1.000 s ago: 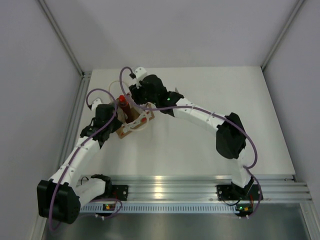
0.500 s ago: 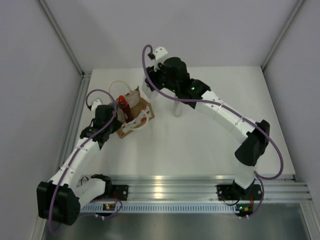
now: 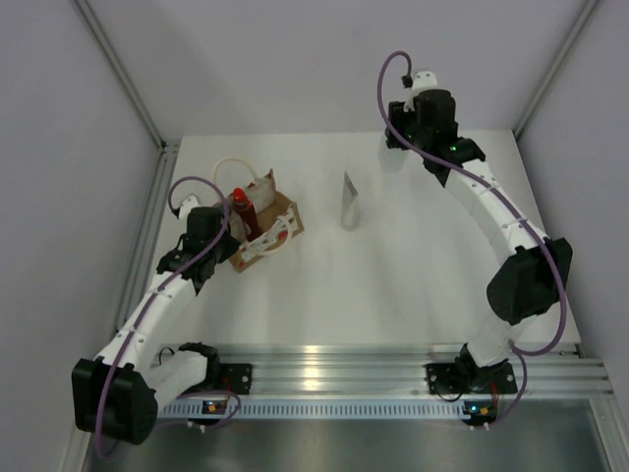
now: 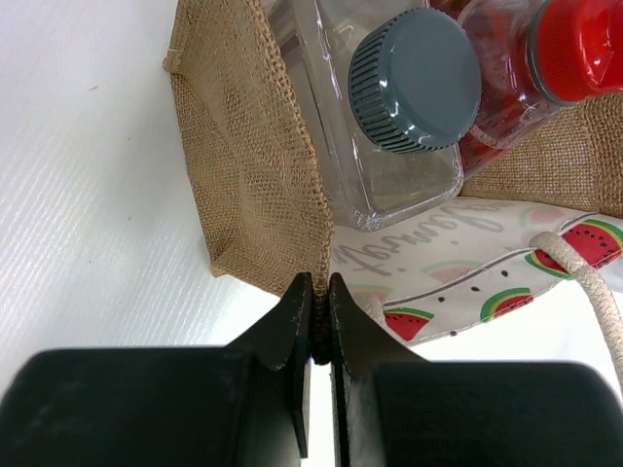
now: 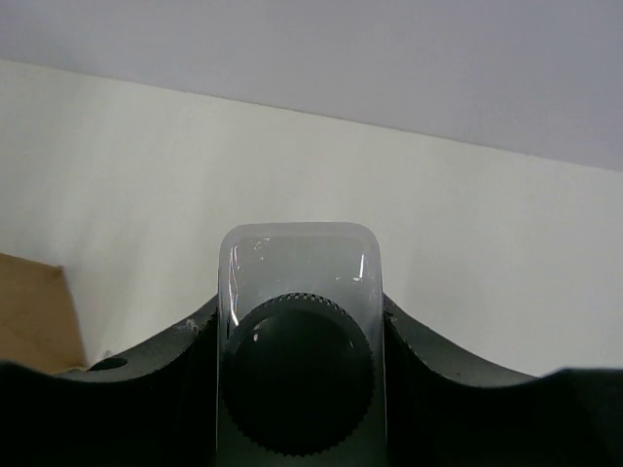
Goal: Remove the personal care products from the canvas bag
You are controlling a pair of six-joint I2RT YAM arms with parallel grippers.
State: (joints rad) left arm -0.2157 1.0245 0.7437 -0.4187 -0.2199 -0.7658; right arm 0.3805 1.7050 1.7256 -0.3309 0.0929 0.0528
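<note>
Canvas bag (image 3: pixel 260 248) pinched; bottle (image 5: pixel 297 292) gripped; tube (image 3: pixel 348 202) apart

White counter (image 3: pixel 413 275), matte, walled on three sides. I count two things resting directly on it. Left of centre, toward the far side: the canvas bag (image 3: pixel 263 236), tan weave with a white printed panel facing the near edge; left wrist view shows its base (image 4: pixel 253 165) flat on the finely ribbed surface. Right of it, well apart, near mid-counter: the white tapered tube (image 3: pixel 349 202), alone, apparently standing on end. I see bare counter all round the tube.
</note>
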